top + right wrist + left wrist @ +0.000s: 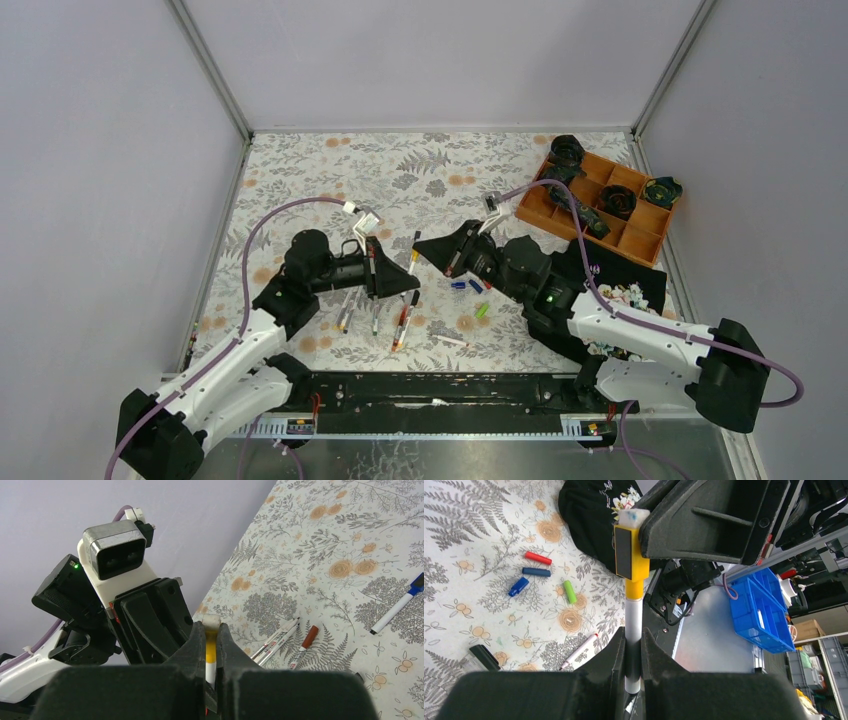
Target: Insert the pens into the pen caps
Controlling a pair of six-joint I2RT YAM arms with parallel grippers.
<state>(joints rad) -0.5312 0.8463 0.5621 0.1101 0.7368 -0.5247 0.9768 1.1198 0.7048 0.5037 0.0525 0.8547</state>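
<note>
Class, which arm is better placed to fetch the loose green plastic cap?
Probably right: the green cap lies beside its arm; the left gripper and right gripper clamp the yellow-capped white pen.

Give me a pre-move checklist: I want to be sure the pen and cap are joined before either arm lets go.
1. Left gripper shut on the pen: ok.
2. Right gripper shut on the yellow cap: ok.
3. Pen lined up with the cap, its end inside: ok.
4. Cap pushed fully home: cannot tell.
5. Spare caps for later pens, such as the red cap and green cap, lying loose: ok.
</note>
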